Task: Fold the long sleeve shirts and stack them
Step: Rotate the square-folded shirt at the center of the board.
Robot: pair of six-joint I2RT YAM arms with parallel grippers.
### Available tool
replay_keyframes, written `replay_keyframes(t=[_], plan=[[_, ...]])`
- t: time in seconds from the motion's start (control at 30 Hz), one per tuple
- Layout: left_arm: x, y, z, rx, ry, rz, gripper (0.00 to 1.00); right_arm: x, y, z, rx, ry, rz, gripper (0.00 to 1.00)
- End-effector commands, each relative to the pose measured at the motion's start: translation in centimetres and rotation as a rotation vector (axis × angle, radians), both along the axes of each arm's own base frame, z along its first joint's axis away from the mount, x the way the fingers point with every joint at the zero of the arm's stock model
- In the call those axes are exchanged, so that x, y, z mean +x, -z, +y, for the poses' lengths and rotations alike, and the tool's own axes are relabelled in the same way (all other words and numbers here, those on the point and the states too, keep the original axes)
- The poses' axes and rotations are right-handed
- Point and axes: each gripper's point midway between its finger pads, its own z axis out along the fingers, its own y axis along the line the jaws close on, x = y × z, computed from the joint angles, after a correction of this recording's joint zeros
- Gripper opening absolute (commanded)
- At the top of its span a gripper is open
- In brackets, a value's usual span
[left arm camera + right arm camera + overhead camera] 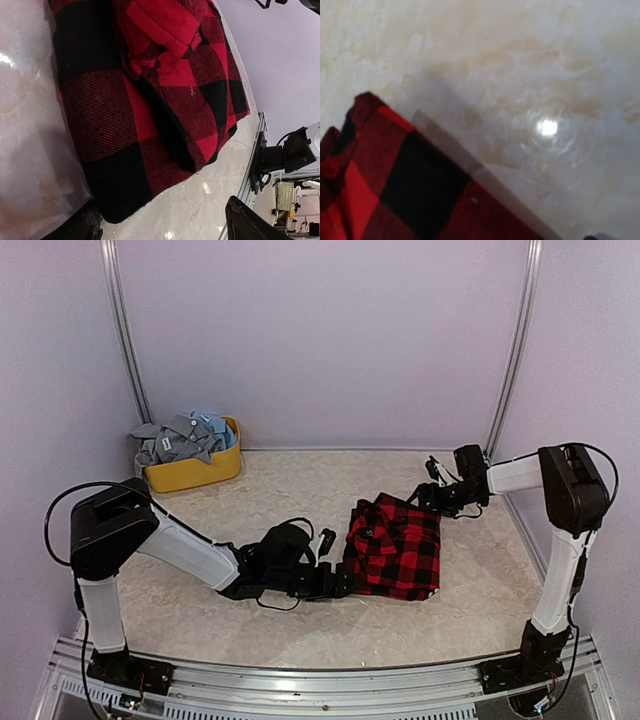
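Observation:
A red-and-black check flannel shirt [395,545] lies folded into a rough rectangle on the table, right of centre. My left gripper [335,562] sits low at its left edge, open. In the left wrist view the flannel [150,100] fills the upper middle of the frame, and its near corner lies between my two dark fingertips [82,225] without touching them. My right gripper [425,490] hovers at the flannel's far right corner and looks open. The blurred right wrist view shows the flannel's corner [410,190] flat on the table, with nothing gripped. Grey and pale blue shirts [185,437] are heaped in a tub.
A yellow oval tub [195,472] stands at the back left against the wall. The pale marbled table [300,490] is walled on three sides. A metal rail [320,675] runs along the near edge by the arm bases.

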Motion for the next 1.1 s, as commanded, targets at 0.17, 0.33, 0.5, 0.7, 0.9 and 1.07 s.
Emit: replay_keyframes(t=[0.17, 0.33, 0.5, 0.7, 0.9, 1.07], plan=[[0.7, 0.1, -1.0, -0.028, -0.018, 0.034, 0.79, -3.9, 2.0, -2.3, -0.053, 0.070, 0.091, 0.82], [2.8, -0.1, 0.0, -0.028, -0.089, 0.049, 0.79, -7.6, 2.1, -2.7, -0.006, 0.121, 0.129, 0.80], [5.8, -0.7, 1.7, -0.046, -0.174, 0.051, 0.79, -11.4, 0.3, -2.3, 0.041, 0.163, 0.097, 0.81], [9.3, -1.5, 1.6, -0.008, -0.182, -0.001, 0.79, -16.0, -1.8, -1.2, 0.088, 0.186, 0.055, 0.81], [12.6, -0.8, 1.0, 0.021, -0.173, -0.013, 0.78, -19.3, -1.9, -0.2, 0.110, 0.189, 0.068, 0.81], [15.3, -1.5, 3.2, 0.068, -0.247, -0.108, 0.80, -19.5, -3.4, -1.6, 0.054, 0.232, 0.022, 0.81]])
